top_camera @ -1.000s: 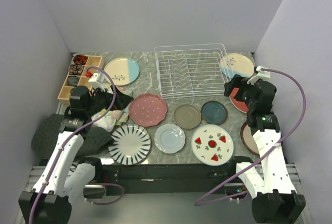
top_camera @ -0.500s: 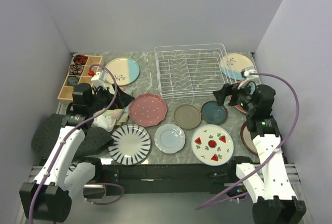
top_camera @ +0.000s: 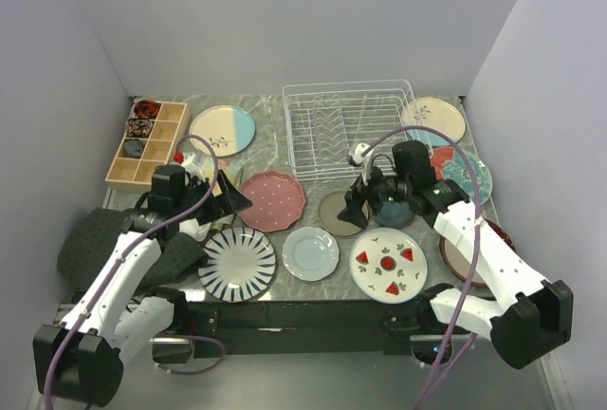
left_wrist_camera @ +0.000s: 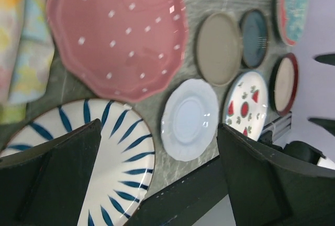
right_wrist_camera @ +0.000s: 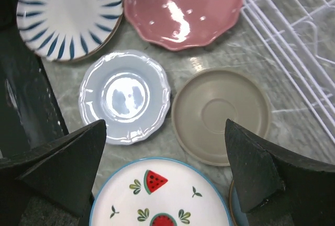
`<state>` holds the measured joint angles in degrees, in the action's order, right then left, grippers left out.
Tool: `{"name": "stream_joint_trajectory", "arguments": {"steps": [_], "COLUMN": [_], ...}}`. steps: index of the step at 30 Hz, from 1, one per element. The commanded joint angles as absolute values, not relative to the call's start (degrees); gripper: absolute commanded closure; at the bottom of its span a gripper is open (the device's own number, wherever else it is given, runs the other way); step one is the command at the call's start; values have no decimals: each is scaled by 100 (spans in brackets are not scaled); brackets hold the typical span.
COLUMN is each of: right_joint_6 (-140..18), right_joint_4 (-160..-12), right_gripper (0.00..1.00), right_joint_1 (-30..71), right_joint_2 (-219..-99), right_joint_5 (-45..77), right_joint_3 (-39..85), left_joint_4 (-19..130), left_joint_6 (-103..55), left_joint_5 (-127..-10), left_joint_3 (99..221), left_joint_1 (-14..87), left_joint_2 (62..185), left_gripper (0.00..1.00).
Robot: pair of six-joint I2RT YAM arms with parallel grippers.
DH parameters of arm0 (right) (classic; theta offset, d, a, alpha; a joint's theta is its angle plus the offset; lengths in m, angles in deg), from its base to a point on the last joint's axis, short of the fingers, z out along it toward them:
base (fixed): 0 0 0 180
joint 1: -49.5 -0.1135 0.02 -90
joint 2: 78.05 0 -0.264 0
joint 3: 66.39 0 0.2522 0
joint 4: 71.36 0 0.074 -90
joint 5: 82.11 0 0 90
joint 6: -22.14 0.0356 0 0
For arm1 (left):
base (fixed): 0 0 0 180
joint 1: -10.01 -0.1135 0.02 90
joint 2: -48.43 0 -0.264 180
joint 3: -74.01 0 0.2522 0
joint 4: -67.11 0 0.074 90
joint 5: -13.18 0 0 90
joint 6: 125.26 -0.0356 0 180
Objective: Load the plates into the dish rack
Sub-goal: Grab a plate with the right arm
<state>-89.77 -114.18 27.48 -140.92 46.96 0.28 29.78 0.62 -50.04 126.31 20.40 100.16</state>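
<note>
The white wire dish rack (top_camera: pixel 346 130) stands at the back with no plates in it. On the table lie the pink dotted plate (top_camera: pixel 271 200), navy-striped plate (top_camera: pixel 236 263), pale blue plate (top_camera: pixel 310 252), watermelon plate (top_camera: pixel 388 264) and taupe plate (top_camera: pixel 337 213). My right gripper (top_camera: pixel 353 213) is open and empty above the gap between the taupe plate (right_wrist_camera: pixel 221 113) and the watermelon plate (right_wrist_camera: pixel 162 194). My left gripper (top_camera: pixel 237 201) is open and empty by the pink plate's left edge, above the striped plate (left_wrist_camera: pixel 99 153).
Cream-and-blue plates lie at back left (top_camera: pixel 221 130) and back right (top_camera: pixel 432 119). A red-rimmed teal plate (top_camera: pixel 465 171) and a dark-rimmed plate (top_camera: pixel 469 258) lie at the right. A wooden compartment box (top_camera: pixel 144 139), a floral cloth (top_camera: pixel 204 215) and a dark mat (top_camera: pixel 90 239) are at the left.
My right arm has swung from the right edge leftward and down over the taupe and watermelon plates. My left gripper has moved down a little beside the pink plate.
</note>
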Motion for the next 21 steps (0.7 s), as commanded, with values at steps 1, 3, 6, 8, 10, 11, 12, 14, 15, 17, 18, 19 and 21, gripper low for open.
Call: {"name": "stream_joint_trajectory", "arguments": {"steps": [1,3,6,8,10,11,12,14,15,17,18,19,21], "right_joint_6": [-9624,-10113,-10773,-10951,-11013,-11057,-11092,-11250,-11286,-11295,-11277,-11269,-11295], "right_joint_4": [-11282,-11202,-10974,-10771,-10561,-10438,-10315,-10051,-9989,-9927,-9927,-9944,-9936], "right_gripper": [0,0,0,0,0,0,0,0,0,1,1,3,4], "right_joint_1": [2167,1754,944,523,267,48,-84,-287,-453,-542,-586,-604,-630], "right_joint_2": [-13800,-13782,-14061,-14378,-14958,-15134,-15457,-15775,-16090,-16408,-16706,-16857,-17244], "right_joint_5": [4578,4281,3605,3260,2918,2794,2628,2171,2064,1862,1835,1809,1695], "right_joint_3": [-234,-340,-367,-148,141,204,326,467,659,906,1142,1258,1512], "left_joint_4": [2953,3006,2901,2822,2751,2629,2584,2523,2531,2592,2610,2602,2506], "left_joint_6": [614,746,632,562,526,500,482,439,430,395,386,386,368], "left_joint_5": [-5914,-6326,-6679,-6837,-7153,-7285,-7434,-7664,-7917,-8182,-8261,-8367,-8692], "left_joint_3": [12459,12564,12818,12907,13021,13057,13144,13171,13180,13162,13128,13110,13136], "left_joint_1": [2441,2714,2873,2873,2873,2873,2873,2864,2864,2855,2855,2847,2846], "left_joint_2": [10221,10502,10731,10688,10495,10408,10241,10074,9916,9783,9652,9599,9388], "left_gripper": [3,3,3,3,3,3,3,3,3,3,3,3,3]}}
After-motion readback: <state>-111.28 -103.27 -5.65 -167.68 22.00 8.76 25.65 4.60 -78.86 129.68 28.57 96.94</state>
